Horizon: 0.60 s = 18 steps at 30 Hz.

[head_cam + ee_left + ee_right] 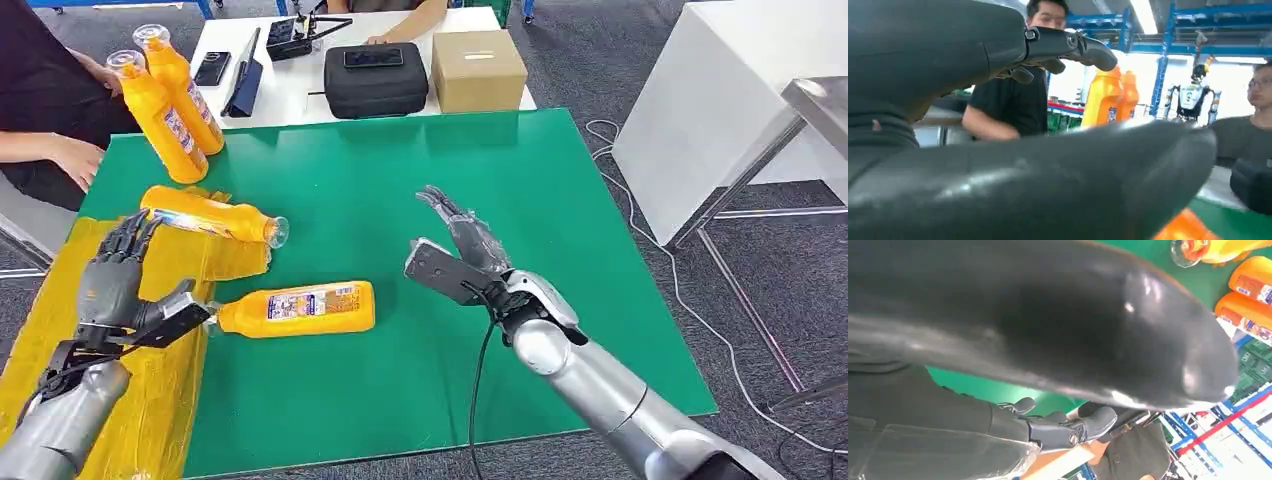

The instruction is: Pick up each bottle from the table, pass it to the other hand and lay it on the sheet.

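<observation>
The open, empty left hand (125,290) hovers over the yellow sheet (160,400) at the table's left edge, thumb beside the lying orange plastic bottle (300,309), apparently just released; the right hand (460,255) is spread wide, empty.

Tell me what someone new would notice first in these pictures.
Bright orange plastic bottles against the green table mat: two upright orange bottles at the far left corner, one orange bottle lying across the crumpled yellow sheet, and another orange bottle lying on the mat just beyond the left hand. The right hand hovers open mid-table.
</observation>
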Motion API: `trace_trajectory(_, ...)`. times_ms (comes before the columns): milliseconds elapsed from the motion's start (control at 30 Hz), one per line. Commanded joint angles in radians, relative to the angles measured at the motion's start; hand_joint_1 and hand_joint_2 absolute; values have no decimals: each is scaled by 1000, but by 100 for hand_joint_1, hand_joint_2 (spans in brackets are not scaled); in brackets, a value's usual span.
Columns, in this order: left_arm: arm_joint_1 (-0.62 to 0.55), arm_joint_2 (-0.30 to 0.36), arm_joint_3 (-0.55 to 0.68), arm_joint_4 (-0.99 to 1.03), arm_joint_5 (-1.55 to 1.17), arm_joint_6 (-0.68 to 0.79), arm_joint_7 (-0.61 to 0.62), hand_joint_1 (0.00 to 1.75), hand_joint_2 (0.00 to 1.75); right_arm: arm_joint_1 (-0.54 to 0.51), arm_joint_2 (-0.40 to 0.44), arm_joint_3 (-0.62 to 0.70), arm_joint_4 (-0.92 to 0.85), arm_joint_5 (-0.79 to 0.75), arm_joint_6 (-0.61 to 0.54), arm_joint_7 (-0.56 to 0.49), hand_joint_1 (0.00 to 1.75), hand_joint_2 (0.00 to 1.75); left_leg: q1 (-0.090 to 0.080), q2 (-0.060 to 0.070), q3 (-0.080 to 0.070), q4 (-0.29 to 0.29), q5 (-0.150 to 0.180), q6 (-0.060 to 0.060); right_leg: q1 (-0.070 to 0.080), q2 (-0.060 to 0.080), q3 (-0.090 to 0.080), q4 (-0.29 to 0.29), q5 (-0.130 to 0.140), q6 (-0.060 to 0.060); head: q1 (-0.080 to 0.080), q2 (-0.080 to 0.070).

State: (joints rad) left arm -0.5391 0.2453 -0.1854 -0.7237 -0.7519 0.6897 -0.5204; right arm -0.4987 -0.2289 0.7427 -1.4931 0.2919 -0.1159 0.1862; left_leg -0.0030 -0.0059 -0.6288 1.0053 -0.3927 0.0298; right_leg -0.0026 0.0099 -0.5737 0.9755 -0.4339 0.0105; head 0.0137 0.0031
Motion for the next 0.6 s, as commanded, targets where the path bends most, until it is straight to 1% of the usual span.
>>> trace_trajectory(33, 83, -58, 131, -414, 737, -105, 7, 0, 0, -112, 36, 105, 96, 45, 105, 13, 0, 175, 0, 1, 0, 0, -1, -1, 0, 0, 0, 0, 0, 0, 0, 0)
trace_trajectory(67, 87, -47, 113, -459, 796, -118, 46, 0, 0, -134, 48, 127, 123, 54, 121, 27, 0, 175, 1, 2, 2, 1, -3, -2, 1, 1, 2, 1, -2, 0, 0, 0)
trace_trajectory(100, 84, -34, 93, -490, 844, -135, 74, 0, 0, -151, 60, 142, 146, 61, 128, 37, 0, 175, 1, 2, 1, 1, -2, -2, 1, 1, 1, 1, -1, 0, 0, 0)
trace_trajectory(133, 66, -31, 81, -501, 893, -146, 90, 0, 0, -170, 77, 155, 176, 69, 137, 52, 0, 175, 1, 3, 2, 2, -3, -2, 1, 1, 2, 1, -2, 0, 0, 0)
trace_trajectory(167, 38, -27, 61, -499, 937, -154, 90, 0, 0, -198, 102, 176, 217, 91, 144, 69, 0, 175, 1, 2, 1, 2, -2, -2, 1, 1, 1, 1, -1, 0, 0, 0)
trace_trajectory(233, 0, -13, 7, -487, 937, -136, 62, 0, 0, -243, 147, 204, 281, 108, 147, 85, 0, 175, 2, 2, 2, 2, -2, -3, 2, 0, 2, 1, -2, 0, 0, 0)
trace_trajectory(300, -30, -20, -30, -471, 942, -135, 60, 0, 0, -282, 196, 221, 349, 114, 158, 104, 0, 175, 1, 0, 0, 2, -1, -2, 2, 0, 0, 1, 0, 0, 0, 0)
trace_trajectory(367, -56, -27, -68, -454, 947, -136, 57, 0, 0, -307, 236, 236, 414, 112, 168, 115, 0, 175, 1, 2, 2, 2, -2, -3, 2, 1, 2, 1, -1, 0, 0, 0)
trace_trajectory(600, -74, -28, -99, -440, 954, -129, 45, 0, 0, -311, 254, 259, 461, 114, 168, 118, 0, 175, 1, -1, 3, 0, 0, -2, 2, -2, 3, 0, -1, 0, 0, 0)
